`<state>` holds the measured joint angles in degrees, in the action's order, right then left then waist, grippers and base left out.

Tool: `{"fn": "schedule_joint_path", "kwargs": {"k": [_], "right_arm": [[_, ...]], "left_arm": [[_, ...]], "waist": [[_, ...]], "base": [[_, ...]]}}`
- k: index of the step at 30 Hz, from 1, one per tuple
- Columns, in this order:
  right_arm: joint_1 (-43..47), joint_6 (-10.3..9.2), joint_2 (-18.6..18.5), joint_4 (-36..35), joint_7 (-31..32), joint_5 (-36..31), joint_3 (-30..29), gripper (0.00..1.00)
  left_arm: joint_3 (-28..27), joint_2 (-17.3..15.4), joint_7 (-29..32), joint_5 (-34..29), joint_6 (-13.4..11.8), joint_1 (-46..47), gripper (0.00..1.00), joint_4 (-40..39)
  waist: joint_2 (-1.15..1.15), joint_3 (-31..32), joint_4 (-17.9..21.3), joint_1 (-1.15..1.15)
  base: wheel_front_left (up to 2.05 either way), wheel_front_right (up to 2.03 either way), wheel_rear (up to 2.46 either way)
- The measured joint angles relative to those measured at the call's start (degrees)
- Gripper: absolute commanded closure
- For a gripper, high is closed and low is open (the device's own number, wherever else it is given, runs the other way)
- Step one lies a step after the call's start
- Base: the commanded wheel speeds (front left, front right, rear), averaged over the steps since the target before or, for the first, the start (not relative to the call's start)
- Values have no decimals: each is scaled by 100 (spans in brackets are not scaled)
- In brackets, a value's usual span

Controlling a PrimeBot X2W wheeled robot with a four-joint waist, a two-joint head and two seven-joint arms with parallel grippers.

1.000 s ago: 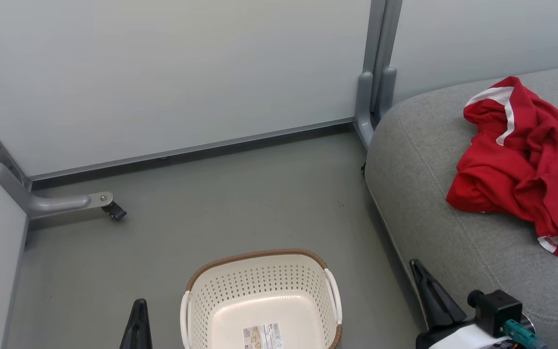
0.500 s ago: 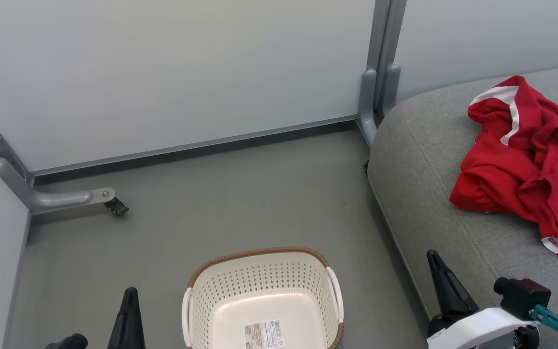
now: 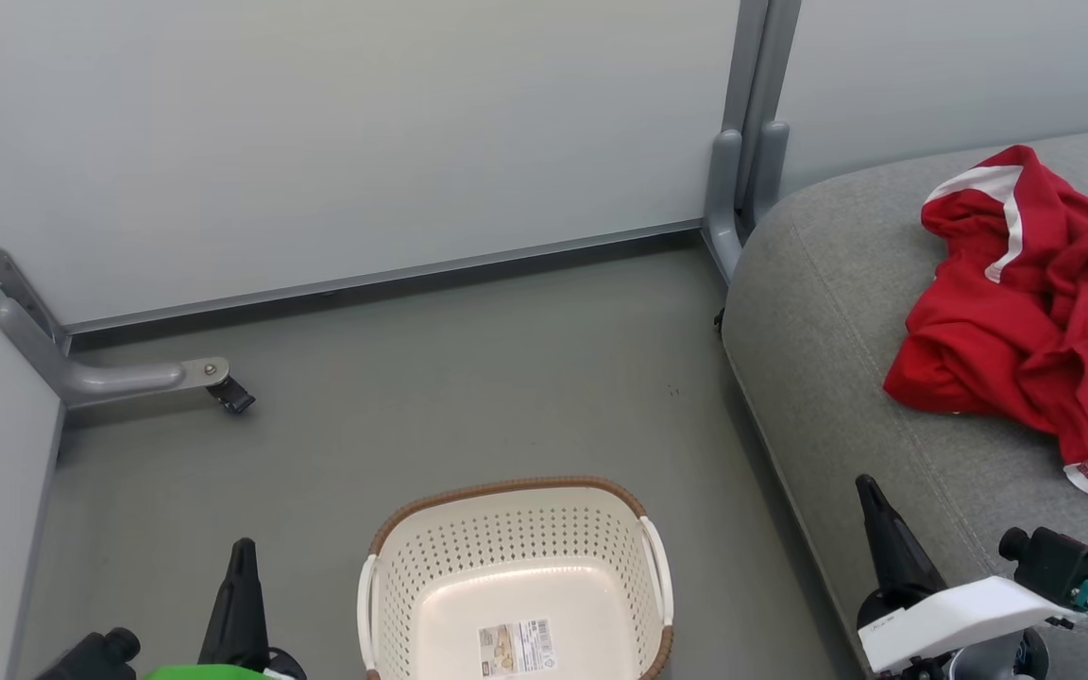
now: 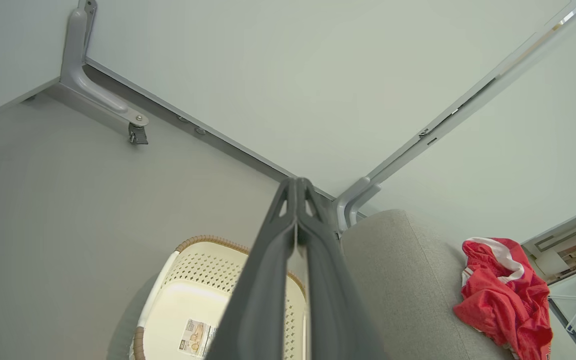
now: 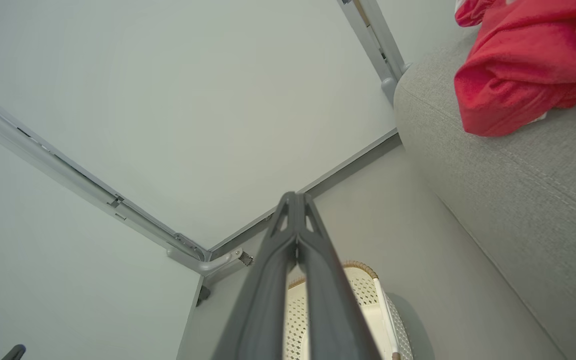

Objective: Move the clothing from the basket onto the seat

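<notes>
On the seat [image 3: 846, 378], away from its left edge, clothing [image 3: 1026, 312] lies crumpled; basket [image 3: 506, 548] stands on floor [image 3: 468, 378]; left pincer [image 3: 242, 567] and right pincer [image 3: 879, 515] both pressed together.

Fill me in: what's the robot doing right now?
Nothing is being handled. The crumpled red sportswear with white stripes lies on the grey woven-fabric sofa cushion, and the cream perforated plastic basket with a brown rim sits empty on the floor. The left gripper and right gripper are both shut, holding nothing, either side of the basket.

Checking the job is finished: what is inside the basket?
The basket holds only a paper label on its bare bottom; its nearest part lies out of frame.
</notes>
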<state>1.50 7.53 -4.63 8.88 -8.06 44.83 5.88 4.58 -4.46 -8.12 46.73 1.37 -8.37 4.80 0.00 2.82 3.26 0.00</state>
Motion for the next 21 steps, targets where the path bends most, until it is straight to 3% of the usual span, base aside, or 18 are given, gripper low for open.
{"fn": "schedule_joint_path", "kwargs": {"k": [21], "right_arm": [[-221,0,-35,152,352,1575,-256,100]], "left_arm": [[-202,-45,338,1512,175,416,100,276]], "waist": [[0,-70,-76,0]], "base": [[0,0,0]]}}
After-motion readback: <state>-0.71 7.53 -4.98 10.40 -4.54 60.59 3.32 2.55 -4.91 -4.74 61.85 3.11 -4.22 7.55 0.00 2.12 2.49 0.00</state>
